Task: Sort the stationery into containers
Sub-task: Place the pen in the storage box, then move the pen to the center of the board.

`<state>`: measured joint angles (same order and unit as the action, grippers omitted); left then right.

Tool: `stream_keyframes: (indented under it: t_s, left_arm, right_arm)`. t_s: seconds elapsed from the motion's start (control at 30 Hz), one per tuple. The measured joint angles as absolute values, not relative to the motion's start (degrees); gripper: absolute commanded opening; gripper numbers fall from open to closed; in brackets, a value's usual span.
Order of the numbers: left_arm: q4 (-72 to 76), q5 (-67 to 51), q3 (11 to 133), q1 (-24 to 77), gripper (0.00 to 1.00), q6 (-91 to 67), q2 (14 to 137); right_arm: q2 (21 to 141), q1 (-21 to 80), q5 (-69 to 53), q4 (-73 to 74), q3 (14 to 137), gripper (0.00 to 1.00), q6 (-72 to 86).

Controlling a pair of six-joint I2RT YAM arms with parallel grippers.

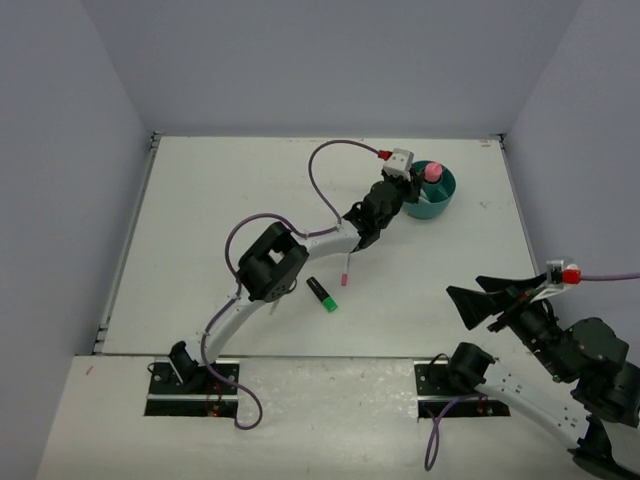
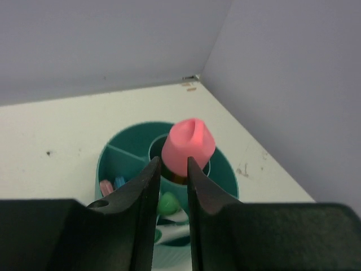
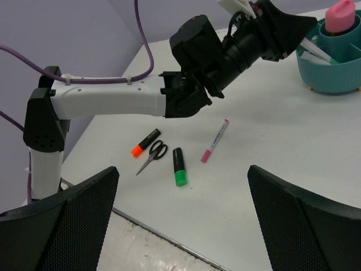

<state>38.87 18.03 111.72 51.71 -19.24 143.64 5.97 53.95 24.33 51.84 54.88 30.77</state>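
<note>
The round teal organizer (image 1: 445, 200) stands at the far right of the table. A pink-capped glue stick (image 2: 189, 144) stands upright in its central cup. My left gripper (image 2: 173, 164) hovers over the organizer's left rim, its jaws a narrow gap apart, tips just short of the pink cap and holding nothing. Pink (image 2: 105, 187) and blue (image 2: 119, 182) clips, a green item (image 2: 167, 203) and white pens lie in outer compartments. A green highlighter (image 3: 178, 158), pink pen (image 3: 215, 141), black-handled scissors (image 3: 152, 156) and orange highlighter (image 3: 145, 142) lie on the table. My right gripper (image 3: 181, 169) is wide open, above the near right.
The left arm (image 1: 270, 262) stretches across the table's middle and, in the top view, covers the scissors and orange highlighter. The green highlighter (image 1: 322, 294) and pink pen (image 1: 346, 270) lie just right of its elbow. Walls enclose the table on three sides.
</note>
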Motion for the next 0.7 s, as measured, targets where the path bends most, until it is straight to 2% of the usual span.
stream_keyframes:
  t_s: [0.03,0.07,0.1,0.23,0.33,0.4,0.6,0.7]
  left_arm:
    - [38.68,17.49,110.65,51.74,0.50,-19.80,143.61]
    - [38.31,16.99,109.76,51.79,0.54,-20.35,143.61]
    - [38.08,16.53,109.18,51.85,0.66,-20.80,143.61]
    - [37.87,15.55,107.95,52.32,0.72,-21.97,142.57]
    - [37.13,15.80,103.21,53.02,0.84,-22.09,137.56]
    - [35.51,16.90,99.17,53.44,0.97,-22.17,131.95]
    - [24.29,24.22,91.70,53.83,1.00,-23.74,107.79]
    - [16.90,27.25,87.04,52.30,1.00,-25.19,92.69]
  right_arm:
    - [6.34,53.95,24.18,51.61,54.79,0.99,30.70]
    - [6.82,53.95,23.97,51.38,54.74,0.99,30.60]
    - [7.42,53.95,23.60,51.09,54.74,0.99,30.49]
    - [10.81,53.95,22.27,49.94,54.69,0.99,30.14]
    - [13.81,53.95,21.90,49.25,54.08,0.99,29.82]
    - [15.37,53.95,21.95,49.08,53.43,0.99,29.74]
    - [19.73,53.95,21.10,47.08,49.25,0.99,28.77]
    - [26.59,53.95,19.01,45.67,47.64,0.99,28.60]
